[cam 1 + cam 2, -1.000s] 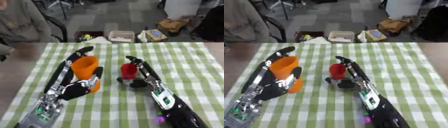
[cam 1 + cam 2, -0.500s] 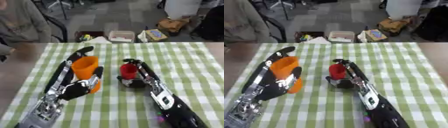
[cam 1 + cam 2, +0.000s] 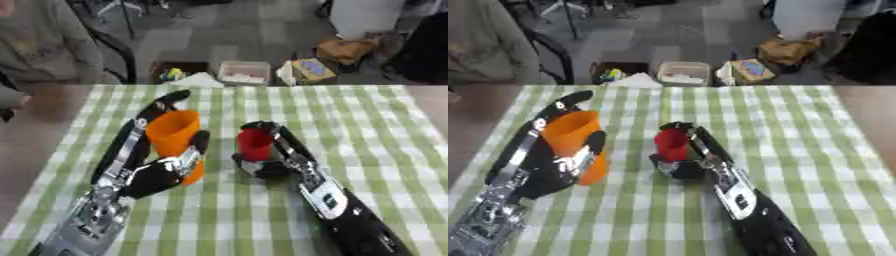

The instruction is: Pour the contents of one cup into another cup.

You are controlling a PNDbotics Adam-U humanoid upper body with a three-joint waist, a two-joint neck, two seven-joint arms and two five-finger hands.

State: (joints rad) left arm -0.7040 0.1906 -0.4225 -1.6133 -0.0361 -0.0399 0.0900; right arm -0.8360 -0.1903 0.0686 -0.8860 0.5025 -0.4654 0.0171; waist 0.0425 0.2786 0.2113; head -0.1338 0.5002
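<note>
1. Now the left hand [image 3: 156, 175] is curling its fingers and thumb round the orange cup [image 3: 174, 135], holding it upright at the left of the checked cloth [image 3: 385, 130].
2. Meanwhile the right hand [image 3: 271, 160] is wrapping round the red cup [image 3: 255, 144], which is upright near the cloth's middle.
3. Both cups are sitting side by side, apart; whether either is off the cloth cannot be told.
</note>
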